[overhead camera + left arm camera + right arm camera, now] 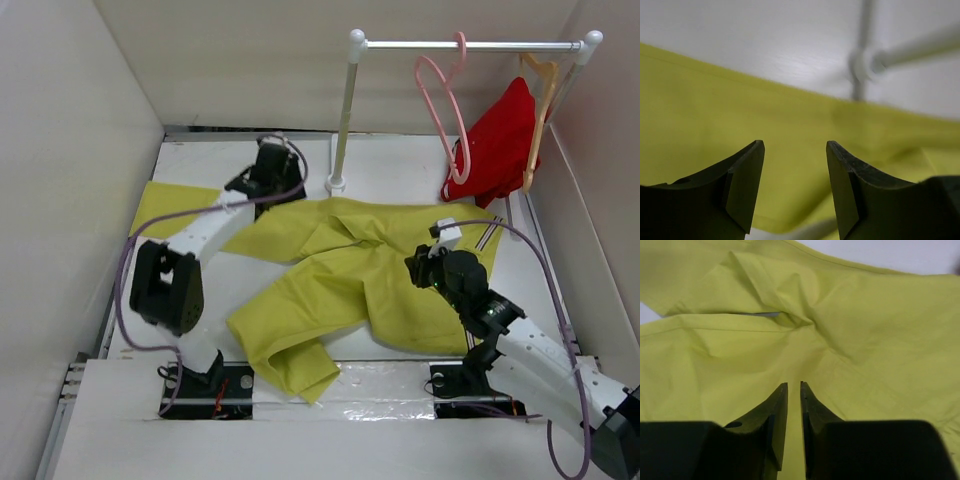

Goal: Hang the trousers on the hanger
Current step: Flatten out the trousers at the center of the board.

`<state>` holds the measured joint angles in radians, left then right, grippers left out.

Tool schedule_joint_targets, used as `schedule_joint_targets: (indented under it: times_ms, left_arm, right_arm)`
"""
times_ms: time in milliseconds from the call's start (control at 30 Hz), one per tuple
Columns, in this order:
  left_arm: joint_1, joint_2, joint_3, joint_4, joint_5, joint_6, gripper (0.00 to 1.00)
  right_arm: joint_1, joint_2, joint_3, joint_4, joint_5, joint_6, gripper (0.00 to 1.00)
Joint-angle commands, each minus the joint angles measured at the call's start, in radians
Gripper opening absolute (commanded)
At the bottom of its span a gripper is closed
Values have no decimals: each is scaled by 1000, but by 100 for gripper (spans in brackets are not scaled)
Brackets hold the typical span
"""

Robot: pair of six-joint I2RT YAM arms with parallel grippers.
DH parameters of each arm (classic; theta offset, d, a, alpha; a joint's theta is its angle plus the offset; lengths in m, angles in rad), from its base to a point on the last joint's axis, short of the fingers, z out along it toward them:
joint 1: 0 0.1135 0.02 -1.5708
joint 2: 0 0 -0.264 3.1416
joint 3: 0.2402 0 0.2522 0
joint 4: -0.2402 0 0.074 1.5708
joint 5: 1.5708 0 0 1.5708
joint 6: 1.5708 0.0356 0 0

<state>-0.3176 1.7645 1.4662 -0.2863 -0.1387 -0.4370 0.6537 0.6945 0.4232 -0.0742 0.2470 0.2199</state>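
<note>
The yellow-green trousers point(360, 270) lie spread across the table, one leg reaching far left and one folded toward the front edge. The striped waistband lining point(490, 236) shows at the right. The pink hanger point(440, 110) hangs by its hook on the rail at the back. My left gripper point(280, 182) is open and empty, well above the trousers' back edge; it also shows in the left wrist view point(795, 145). My right gripper point(416, 265) is well above the trousers near the waist, its jaws nearly together; it also shows in the right wrist view point(794, 385).
A white clothes rail point(500, 45) stands at the back on a pole point(345, 110) whose base touches the trousers' far edge. A red garment point(500, 145) hangs on a tan wooden hanger point(541, 100) beside the pink one. White walls enclose the table on three sides.
</note>
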Motion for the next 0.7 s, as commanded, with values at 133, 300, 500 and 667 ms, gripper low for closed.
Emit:
schedule_joint_targets:
  times_ms: [133,300,500,667]
  left_arm:
    - [-89,-425,-539,207,-89,-164,58]
    - [-75,-410,-633,272,-15,-192,65]
    - [-113,-284,-592,395,40,-221,65]
    - [-124,-237,-590,446,70,-220,63]
  right_arm:
    - [-86,106,-9,130,-239,-39,51]
    - [-33,290,40,174,-308,-65,73]
    - [14,456,156,155,-260,-129,82]
    - [14,630,239,162,-261,-152,61]
